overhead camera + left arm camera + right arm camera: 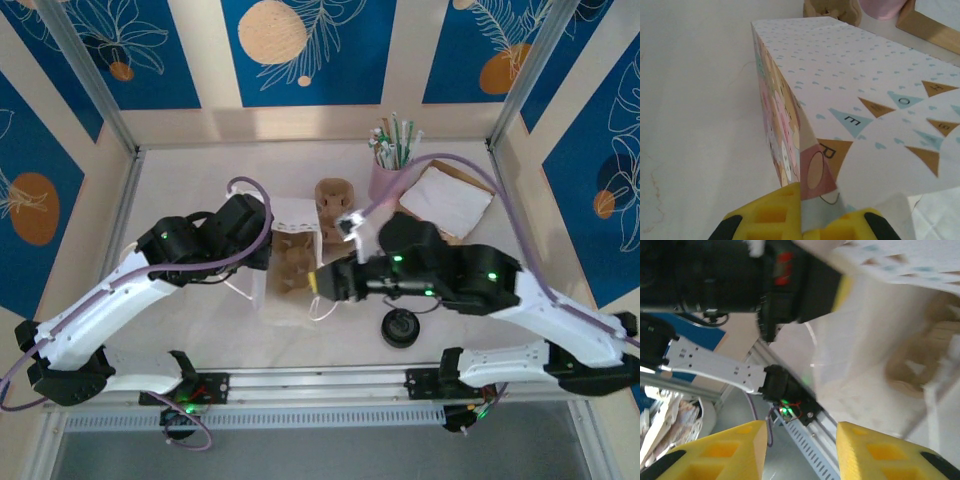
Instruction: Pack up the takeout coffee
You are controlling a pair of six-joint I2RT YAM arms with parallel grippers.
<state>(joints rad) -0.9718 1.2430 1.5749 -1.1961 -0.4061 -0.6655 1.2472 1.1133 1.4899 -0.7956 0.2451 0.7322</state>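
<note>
White tabletop (300, 345) by the near edge carries the coffee (400, 327), standing lid-up just on the near side of the right arm (520, 300). It therefore lies on the near side and to the right of the right gripper (325, 281), whose fingers are parted with nothing between them and point left, toward the bag (870, 85). Farther in, the left gripper (805, 222) is clenched on the bag's edge, well apart from the coffee; I judge the right arm the nearer, needing to turn toward its own base.

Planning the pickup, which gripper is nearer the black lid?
Right. Right gripper hovers left of the black lid; left gripper is farther left, clamped on the paper bag.
</note>
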